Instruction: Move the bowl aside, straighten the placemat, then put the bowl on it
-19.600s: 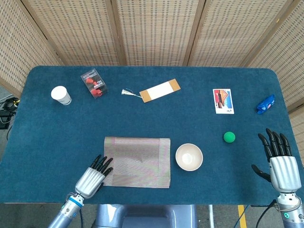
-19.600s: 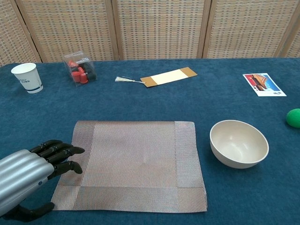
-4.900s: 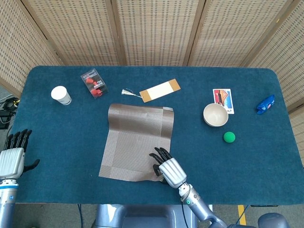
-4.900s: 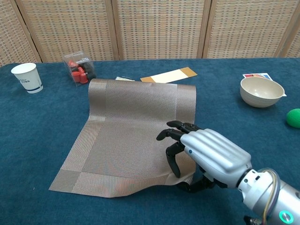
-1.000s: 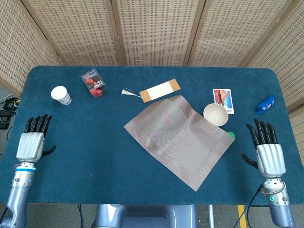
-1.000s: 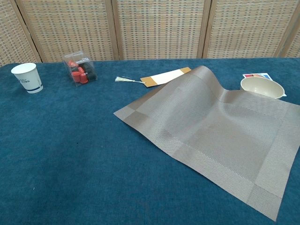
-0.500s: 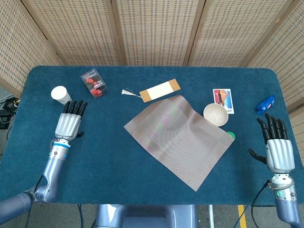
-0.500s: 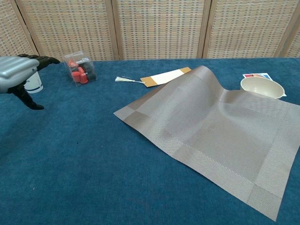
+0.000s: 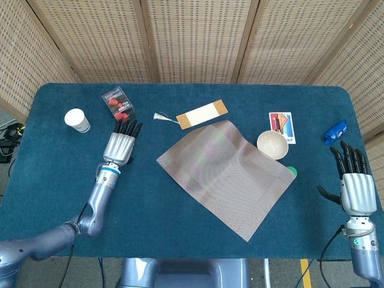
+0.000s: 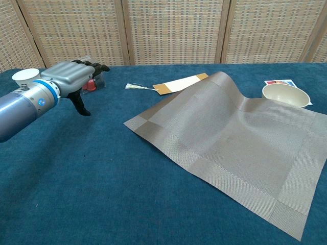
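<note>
The brown woven placemat [image 9: 225,176] [image 10: 235,148] lies skewed like a diamond in the middle of the table, with a raised fold at its far corner. Its right edge runs up against the cream bowl [image 9: 272,144] [image 10: 285,95], which stands upright at the right. My left hand [image 9: 120,145] [image 10: 74,76] hovers flat and open over the cloth, left of the mat's left corner, holding nothing. My right hand [image 9: 357,188] is open near the table's right front edge, well apart from the bowl.
A white paper cup [image 9: 77,120], a clear box of red pieces [image 9: 118,105], a tasselled bookmark [image 9: 201,114], a picture card [image 9: 282,127], a blue object [image 9: 336,131] and a green ball [image 9: 291,170] half under the mat lie around.
My left hand has swept from the table's left edge rightward towards the placemat. My right hand has drifted slightly outward. Mat and bowl have stayed still over the last second.
</note>
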